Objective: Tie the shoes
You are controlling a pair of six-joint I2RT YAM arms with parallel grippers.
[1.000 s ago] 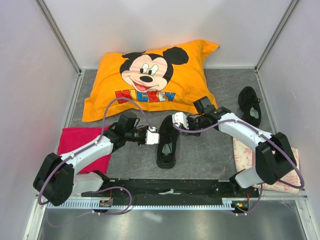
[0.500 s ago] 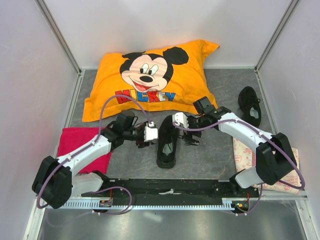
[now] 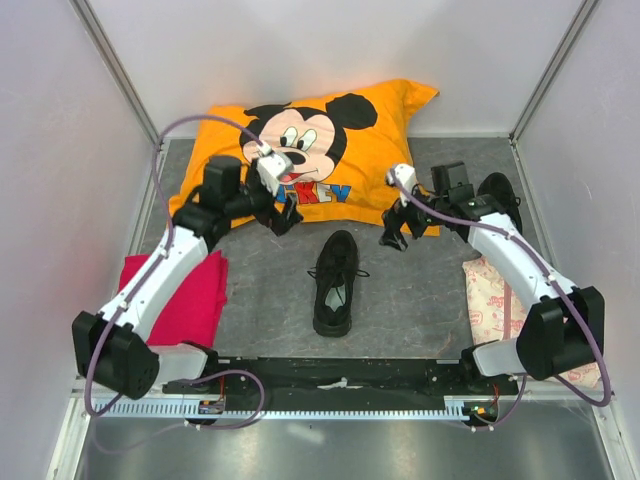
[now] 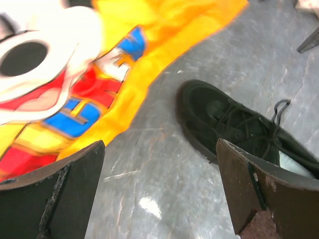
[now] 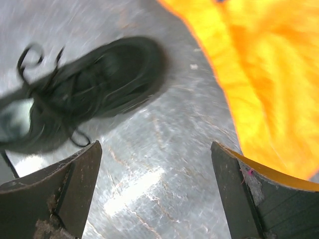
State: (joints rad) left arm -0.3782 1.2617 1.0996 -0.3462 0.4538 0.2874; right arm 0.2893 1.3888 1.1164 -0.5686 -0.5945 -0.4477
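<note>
The left claw (image 3: 284, 214) is released: its two fingers stand wide apart with nothing between them. It hangs over the lower edge of the orange Mickey pillow (image 3: 300, 140), upper left of centre in the top view. In its own wrist view, the left claw (image 4: 159, 199) frames bare grey bench (image 4: 149, 174), with the pillow (image 4: 75, 99) at upper left and a black shoe (image 4: 234, 124) at right. A loop of lace (image 4: 281, 107) sticks out from the shoe's side.

The right claw (image 3: 400, 232) is released too, spread wide and empty, right of centre beside the pillow's lower right corner. Its wrist view is blurred. There the right claw (image 5: 154, 194) looks down on the bench, with the shoe (image 5: 89, 89) at upper left and the pillow (image 5: 264, 74) at upper right.

In the top view the shoe (image 3: 335, 285) lies on the bench (image 3: 420, 290) at centre, below and between the two claws, touching neither, toe toward the pillow. A second shoe (image 3: 500, 208) sits at upper right, just behind the right arm. A red cloth (image 3: 190, 300) lies at lower left and a pale patterned cloth (image 3: 490, 305) at lower right.
</note>
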